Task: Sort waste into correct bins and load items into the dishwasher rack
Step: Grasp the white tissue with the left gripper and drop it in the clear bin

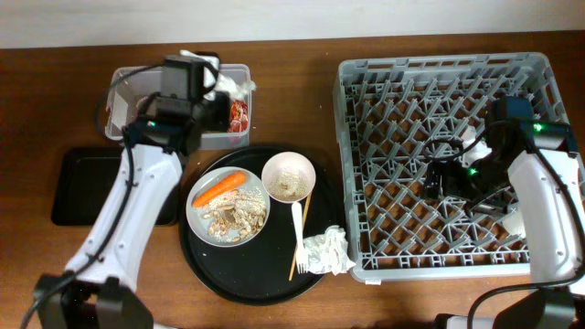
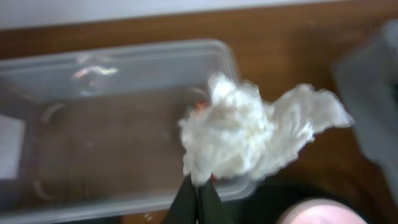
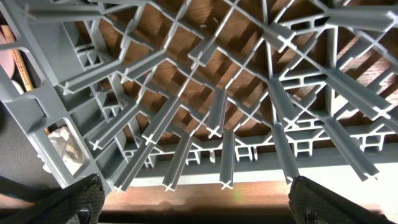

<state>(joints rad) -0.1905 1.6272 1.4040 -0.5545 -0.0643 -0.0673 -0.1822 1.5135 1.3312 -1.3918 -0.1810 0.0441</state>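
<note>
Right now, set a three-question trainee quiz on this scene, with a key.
1. True or false: the carrot lies on the plate.
2. What does the left gripper hold? A) a spoon B) a crumpled white napkin C) a sponge
3. Fill in: the right gripper, open, is over the ____.
Key: 1 true; 2 B; 3 dishwasher rack.
</note>
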